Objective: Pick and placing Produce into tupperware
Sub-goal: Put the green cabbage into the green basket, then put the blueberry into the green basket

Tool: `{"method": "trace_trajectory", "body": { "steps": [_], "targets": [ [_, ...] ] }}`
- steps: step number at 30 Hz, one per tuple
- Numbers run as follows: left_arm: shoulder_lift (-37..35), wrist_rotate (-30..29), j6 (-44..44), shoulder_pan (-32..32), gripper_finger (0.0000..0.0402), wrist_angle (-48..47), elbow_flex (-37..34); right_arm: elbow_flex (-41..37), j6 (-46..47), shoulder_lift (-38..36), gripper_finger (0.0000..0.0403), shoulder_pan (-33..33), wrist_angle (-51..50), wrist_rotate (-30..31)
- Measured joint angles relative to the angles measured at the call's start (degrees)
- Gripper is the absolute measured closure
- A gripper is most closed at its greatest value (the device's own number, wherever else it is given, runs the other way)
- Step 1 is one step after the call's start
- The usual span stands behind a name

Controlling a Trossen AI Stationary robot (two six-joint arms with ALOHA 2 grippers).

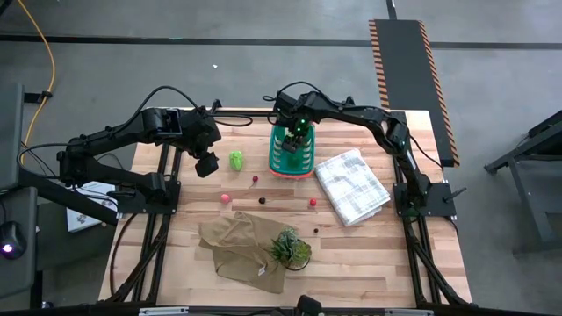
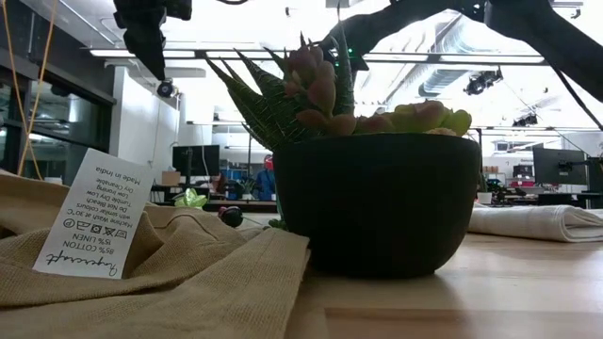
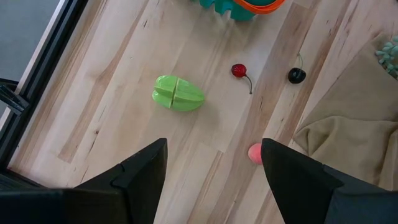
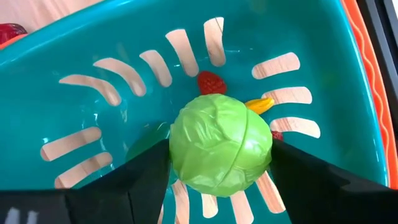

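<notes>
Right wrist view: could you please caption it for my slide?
Right gripper holds a green cabbage inside the teal basket.

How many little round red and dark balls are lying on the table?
5 on the wood: a cherry beside the basket, a pink ball, a dark ball, a red ball, and a dark ball near the plant. More may be hidden.

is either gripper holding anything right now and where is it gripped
The right gripper holds a green cabbage by its opposite sides, over the teal basket. The left gripper is open, holding nothing.
</notes>
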Motion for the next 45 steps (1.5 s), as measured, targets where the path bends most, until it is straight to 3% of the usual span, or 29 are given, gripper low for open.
{"method": "trace_trajectory", "body": {
  "steps": [17,28,35,45],
  "targets": [
    [0.0,0.0,0.0,0.0,0.0153,0.0,0.0,0.5,1.9,0.0,0.0132,0.6,-1.0,-0.2],
    [0.0,0.0,0.0,0.0,0.0153,0.0,0.0,16.1,6.3,-0.1,0.0132,1.5,-15.7,0.8],
    [0.0,0.0,0.0,0.0,0.0153,0.0,0.0,21.1,9.7,-0.2,0.0132,6.7,-27.7,5.9],
    [0.0,0.0,0.0,0.0,0.0153,0.0,0.0,19.6,15.4,-2.4,0.0132,14.0,-27.5,9.0]
  ]
}}
